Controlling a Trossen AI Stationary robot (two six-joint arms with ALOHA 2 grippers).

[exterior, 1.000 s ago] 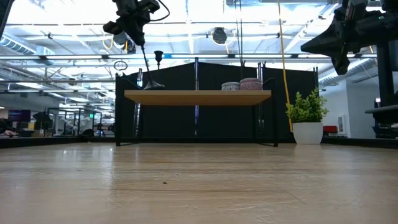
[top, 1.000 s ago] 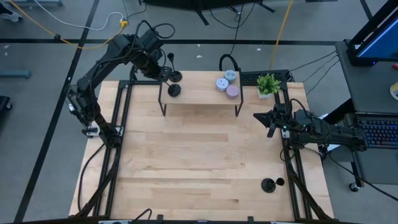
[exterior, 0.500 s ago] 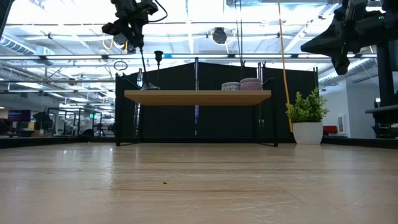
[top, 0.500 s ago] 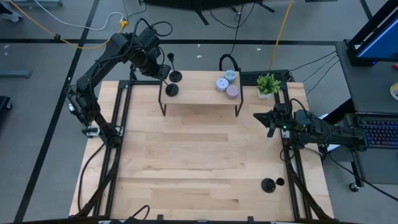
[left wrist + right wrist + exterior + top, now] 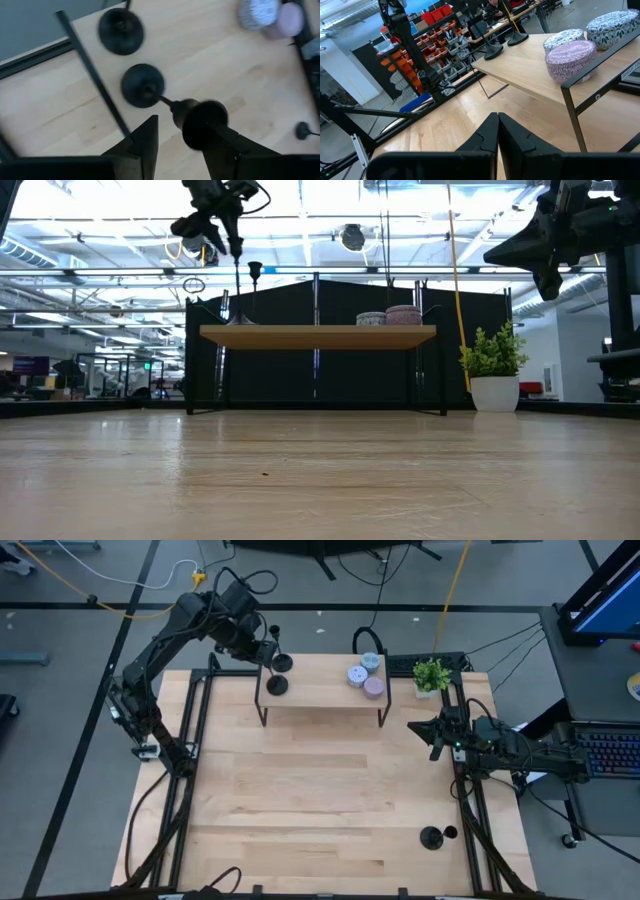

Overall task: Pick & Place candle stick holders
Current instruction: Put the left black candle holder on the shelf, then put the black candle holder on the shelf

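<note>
Matte-black candle stick holder [image 5: 144,86], disc base and thin stem, stands below spread left gripper [image 5: 181,131].

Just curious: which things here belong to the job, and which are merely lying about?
Job: matte-black disc-based candle stick holders on the wooden shelf, another holder on the table; left gripper above the shelf.
Lying about: pastel round pucks, green potted plant; right gripper idle.

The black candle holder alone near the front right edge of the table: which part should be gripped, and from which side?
Grip the thin stem just under the top cup, coming down from above. The candle holder seems to stand upright, and its flat disc base lies too low to pinch. The right gripper is the nearer one.
</note>
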